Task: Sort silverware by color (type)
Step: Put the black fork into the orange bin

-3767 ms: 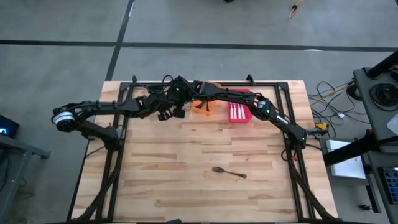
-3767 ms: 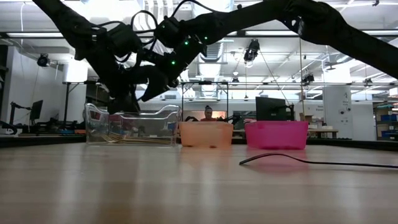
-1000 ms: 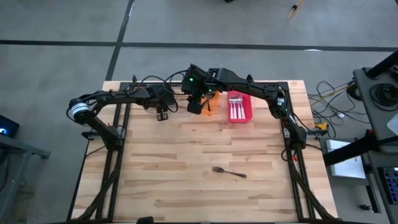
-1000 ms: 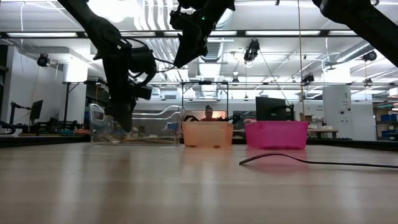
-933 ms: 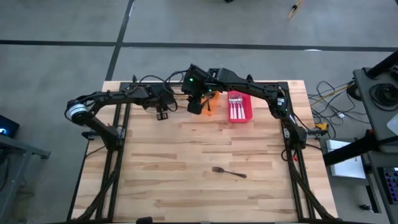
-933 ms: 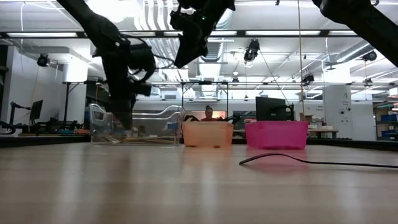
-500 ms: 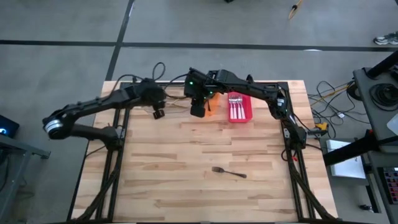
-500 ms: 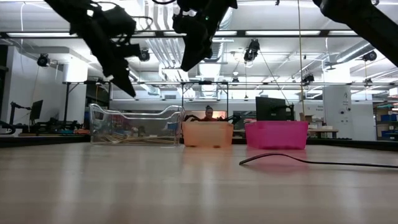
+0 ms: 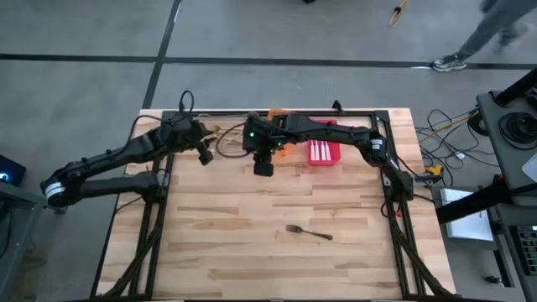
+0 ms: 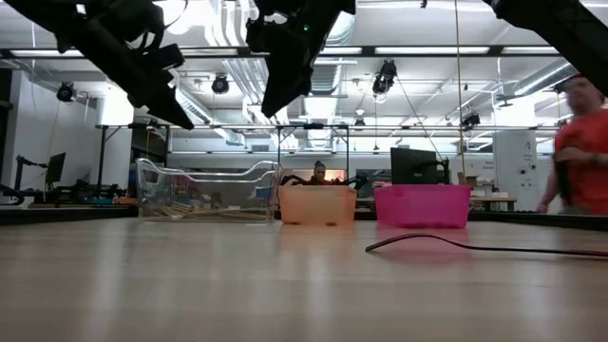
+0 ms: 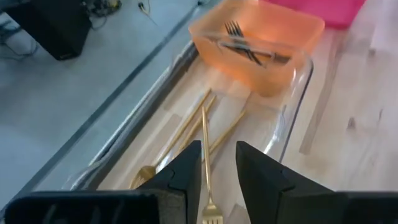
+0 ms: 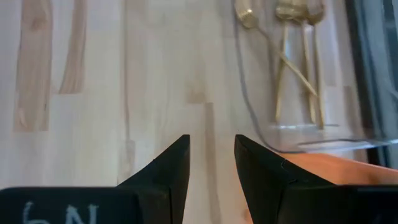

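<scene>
Low view | wooden table (image 10: 190, 285) | person (image 10: 579, 142) in lit workshop behind

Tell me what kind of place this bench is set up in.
Probably a robotics lab or open workshop. The wooden table stands on a bare concrete floor, the low view shows exposed ceiling ducts and strip lights, and a monitor sits on benches behind the bins.

Both arms reach to the upper middle of the high view; left hand (image 9: 204, 156) and right hand (image 9: 263, 168) hang empty, fingers parted.
</scene>
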Tool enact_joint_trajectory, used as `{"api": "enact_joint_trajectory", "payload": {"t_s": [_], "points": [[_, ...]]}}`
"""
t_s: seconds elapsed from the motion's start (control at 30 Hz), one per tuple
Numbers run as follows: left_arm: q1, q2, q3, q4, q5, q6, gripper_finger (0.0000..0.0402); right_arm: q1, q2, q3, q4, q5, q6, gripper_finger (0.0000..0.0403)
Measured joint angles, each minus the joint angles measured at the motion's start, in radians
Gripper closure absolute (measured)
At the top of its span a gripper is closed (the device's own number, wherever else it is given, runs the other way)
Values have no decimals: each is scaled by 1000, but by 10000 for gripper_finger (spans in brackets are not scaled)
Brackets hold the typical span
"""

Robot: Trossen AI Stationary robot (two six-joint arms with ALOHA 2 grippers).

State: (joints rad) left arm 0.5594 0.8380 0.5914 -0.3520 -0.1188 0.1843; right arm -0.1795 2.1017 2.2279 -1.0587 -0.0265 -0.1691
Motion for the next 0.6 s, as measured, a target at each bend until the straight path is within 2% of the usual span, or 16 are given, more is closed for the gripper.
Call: {"api": "enact_joint_trajectory", "payload": {"t_s": [0.33, 0.6], "points": [[0, -38, -57, 112, -2, -30, 319, 43, -12, -174, 118, 0, 20, 285], [0, -31, -63, 187, -2, -34, 320, 51, -119, -481, 368, 1, 41, 296]]}}
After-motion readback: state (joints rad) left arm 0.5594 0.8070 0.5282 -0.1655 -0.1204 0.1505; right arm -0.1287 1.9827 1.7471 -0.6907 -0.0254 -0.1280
